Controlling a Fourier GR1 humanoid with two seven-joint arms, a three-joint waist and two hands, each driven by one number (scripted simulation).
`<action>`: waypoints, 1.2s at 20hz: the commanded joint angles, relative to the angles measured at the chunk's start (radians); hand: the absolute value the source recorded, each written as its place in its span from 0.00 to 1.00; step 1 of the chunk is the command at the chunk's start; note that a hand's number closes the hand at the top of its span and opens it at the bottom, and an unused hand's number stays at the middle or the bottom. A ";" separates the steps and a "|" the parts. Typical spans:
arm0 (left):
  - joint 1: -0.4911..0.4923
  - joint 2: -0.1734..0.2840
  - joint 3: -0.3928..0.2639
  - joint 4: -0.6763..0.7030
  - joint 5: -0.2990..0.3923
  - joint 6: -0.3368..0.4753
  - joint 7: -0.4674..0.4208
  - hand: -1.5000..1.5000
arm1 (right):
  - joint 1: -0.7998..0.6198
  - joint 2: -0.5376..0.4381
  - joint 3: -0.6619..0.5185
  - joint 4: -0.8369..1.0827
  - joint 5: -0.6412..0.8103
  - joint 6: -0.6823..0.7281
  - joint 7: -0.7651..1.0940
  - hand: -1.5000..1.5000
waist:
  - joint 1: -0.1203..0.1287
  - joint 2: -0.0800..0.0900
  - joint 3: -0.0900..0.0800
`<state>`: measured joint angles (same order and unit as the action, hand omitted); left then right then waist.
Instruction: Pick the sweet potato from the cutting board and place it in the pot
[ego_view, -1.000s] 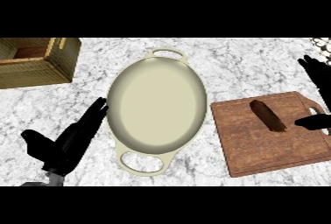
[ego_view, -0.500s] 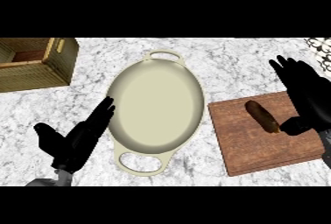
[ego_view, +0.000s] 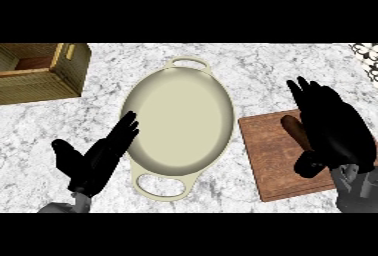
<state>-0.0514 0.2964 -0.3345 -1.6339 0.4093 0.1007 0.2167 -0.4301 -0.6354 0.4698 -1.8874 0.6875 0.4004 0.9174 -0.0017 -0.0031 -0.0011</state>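
Observation:
A brown sweet potato (ego_view: 294, 129) lies on the wooden cutting board (ego_view: 277, 162) at the right. My right hand (ego_view: 332, 127) hovers over the board with straight fingers, covering the potato's right side and lower end. Whether it touches the potato I cannot tell. A cream oval pot (ego_view: 177, 121) with two loop handles sits at the centre, nothing inside it. My left hand (ego_view: 100, 157) rests open at the lower left, fingertips close to the pot's left rim.
A wooden crate (ego_view: 40, 70) stands at the upper left of the marble counter (ego_view: 258, 75). A dark patterned object (ego_view: 367, 55) shows at the top right corner.
My right hand has moved left and down over the cutting board, now covering part of the sweet potato. My left hand has shifted slightly right toward the pot.

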 joint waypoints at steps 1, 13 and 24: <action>-0.030 -0.021 0.034 0.045 -0.012 -0.030 0.006 0.50 | 0.061 0.064 -0.016 -0.005 0.045 0.035 0.035 0.00 | 0.000 0.003 0.001; 0.044 -0.071 0.032 -0.026 -0.079 -0.051 0.024 0.50 | 0.091 0.172 -0.036 0.212 0.236 -0.017 -0.102 0.00 | 0.006 0.003 0.001; 0.040 -0.084 0.114 0.035 -0.108 -0.124 -0.009 0.50 | 0.120 0.222 -0.060 0.275 0.419 0.008 -0.127 0.00 | 0.004 0.003 0.001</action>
<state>-0.0099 0.2263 -0.2426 -1.6490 0.3309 -0.0042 0.2473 -0.3004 -0.4488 0.4184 -1.6442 1.0635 0.3699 0.7941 0.0025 -0.0009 0.0005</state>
